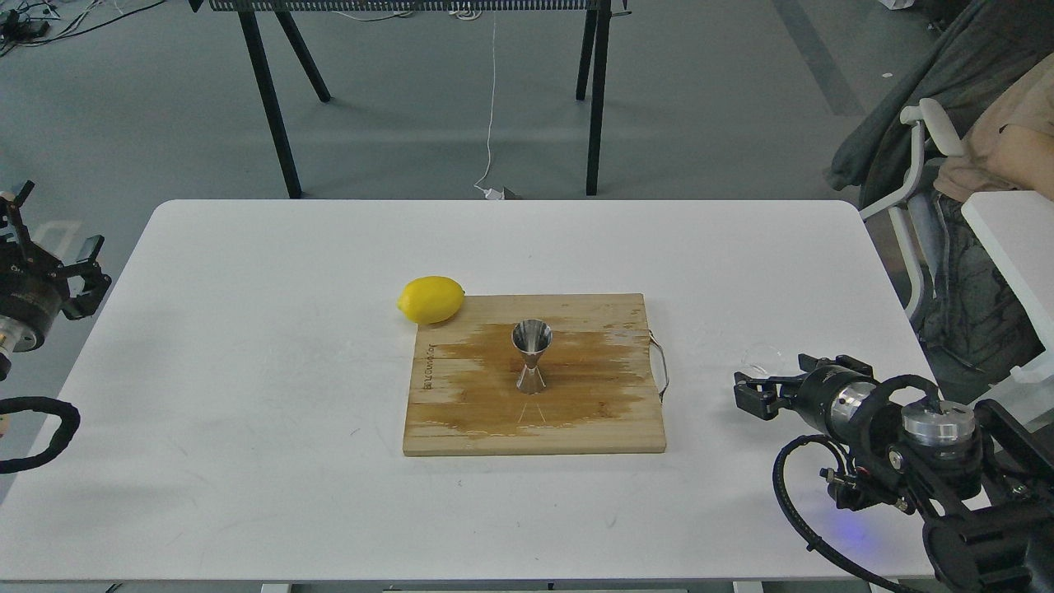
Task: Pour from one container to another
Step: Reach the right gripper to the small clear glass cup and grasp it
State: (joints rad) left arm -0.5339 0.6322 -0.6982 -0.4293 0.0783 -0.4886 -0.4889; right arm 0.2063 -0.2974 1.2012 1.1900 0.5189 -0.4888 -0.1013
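- Right pincer [753, 390] low over the white table [247, 371], fingers pointing left; how wide the jaws stand cannot be told, the dark fingers merging at this angle.
- Small clear colourless glass cup [764, 360] just beyond the fingertips, a faint outline on the table, near or touching; no grip visible, contents unreadable.
- Shiny stainless-steel hourglass-shaped jigger [531, 355] well off to the left of that pincer, upright in the middle of the wooden cutting board [461, 420], wide mouth up.
- Board surface around the jigger dark and wet-looking.
- Yellow lemon [431, 299] farther left still, touching the board's far corner.
- Left pincer [70, 276] at the table's far left edge, clear of everything, apparently wide open and holding nothing, though too dark to be sure.
- Glass likely light, rigid, smooth and breakable: best taken across the side wall at mid-height, gentle squeeze, rim left free for pouring.
- Jigger narrow-footed, probably easy to tip; no bumping during the pour.
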